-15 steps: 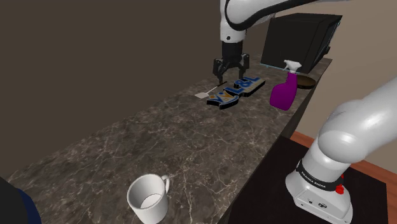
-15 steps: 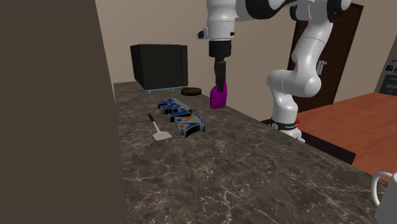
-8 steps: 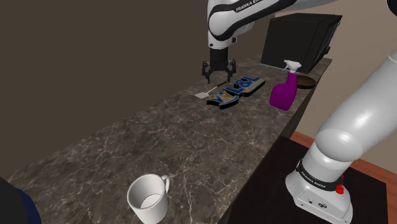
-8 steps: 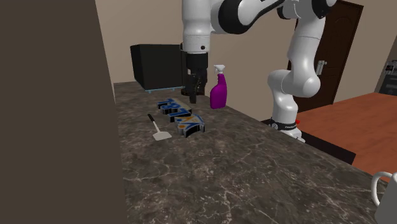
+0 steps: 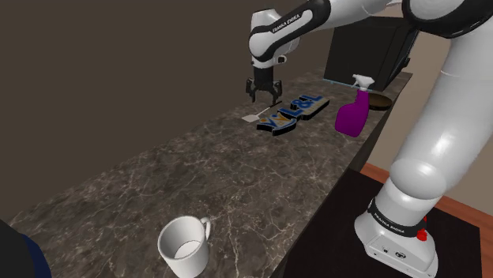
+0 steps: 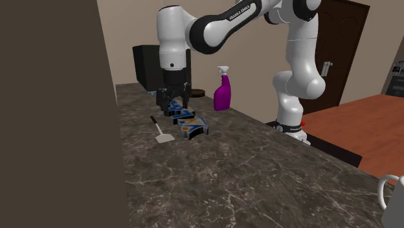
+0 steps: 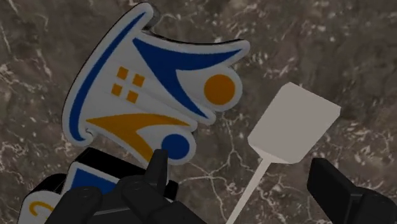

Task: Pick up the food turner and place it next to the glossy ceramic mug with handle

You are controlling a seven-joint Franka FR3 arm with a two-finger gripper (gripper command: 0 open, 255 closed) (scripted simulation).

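Pale grey with a flat blade and a skinny handle, your food turner [image 7: 294, 124] is lying flat on the dark marbled counter [image 5: 213, 178] right below the gripper [image 7: 240, 164]. The handle runs down the gap between the two fingers and the blade sits just ahead of the tips. The fingers are spread wide and clamped on nothing, so the lineup looks decent to me. My worry is the blue-and-orange logo plaque [image 7: 159, 89], which is just beside one finger and looks close enough that the finger could land on it. I'd nudge slightly away from it before dropping. That handle is thin and hugs the stone, so go straight down until the tips are nearly on the counter, then squeeze near the blade's neck so it doesn't swing when you lift. The white mug [image 5: 184, 245] is well apart from the gripper, way down the counter, so expect a long carry.
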